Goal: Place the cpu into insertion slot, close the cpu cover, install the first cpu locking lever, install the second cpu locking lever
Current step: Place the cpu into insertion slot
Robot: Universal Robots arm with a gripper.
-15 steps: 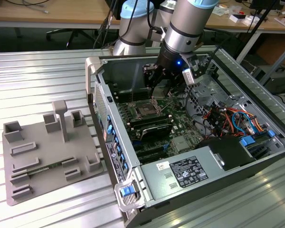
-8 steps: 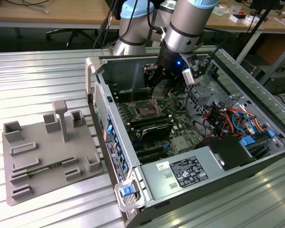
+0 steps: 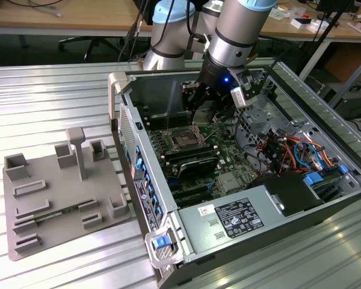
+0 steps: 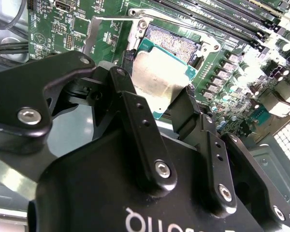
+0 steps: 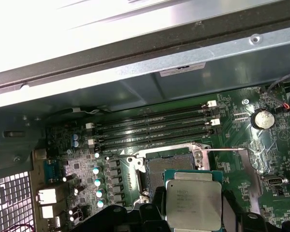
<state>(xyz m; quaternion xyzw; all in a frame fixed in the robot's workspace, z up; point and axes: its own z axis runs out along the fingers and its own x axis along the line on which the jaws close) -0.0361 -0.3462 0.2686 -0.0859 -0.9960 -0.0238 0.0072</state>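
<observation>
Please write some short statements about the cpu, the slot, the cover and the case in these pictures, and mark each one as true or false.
1. The gripper holds the cpu. True.
2. The cpu already sits in the slot. False: it is between the gripper's fingers, and the slot's pin field is uncovered.
3. The cover is closed over the slot. False: it is swung open and lies beside the slot.
4. The case lies open on a ribbed metal table. True.
</observation>
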